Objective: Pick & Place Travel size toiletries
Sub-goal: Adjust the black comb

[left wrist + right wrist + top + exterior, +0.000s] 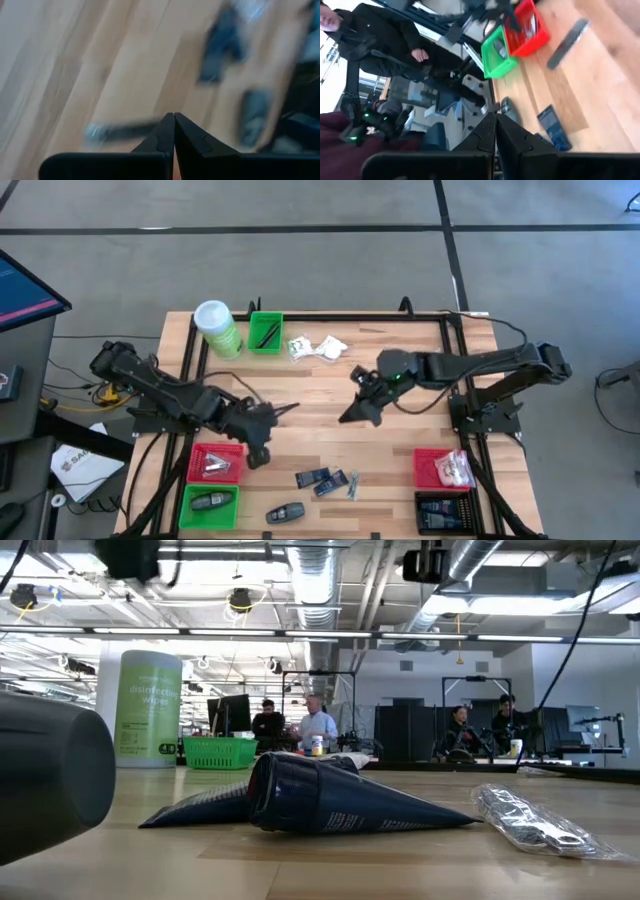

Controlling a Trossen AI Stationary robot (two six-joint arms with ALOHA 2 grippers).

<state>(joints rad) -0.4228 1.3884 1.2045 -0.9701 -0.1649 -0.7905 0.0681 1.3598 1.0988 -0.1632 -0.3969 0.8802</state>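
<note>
Near the low camera we see a dark blue-black packet (330, 802) lying on the wooden table (400, 870), a clear crinkly sachet (535, 822) at lower right. In the high view, more packets (322, 479) sit at bottom centre and white sachets (318, 347) near the top, beside the green bin (266, 333). Our left gripper (288, 409) and right gripper (352, 414) hover mid-table, both pinched together, holding nothing.

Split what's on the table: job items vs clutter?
Job: white crinkly sachets; flat dark blue packets; slim silvery packet; black oval piece; green plastic bin; red plastic bin.
Clutter: tall green canister with white lid.
</note>
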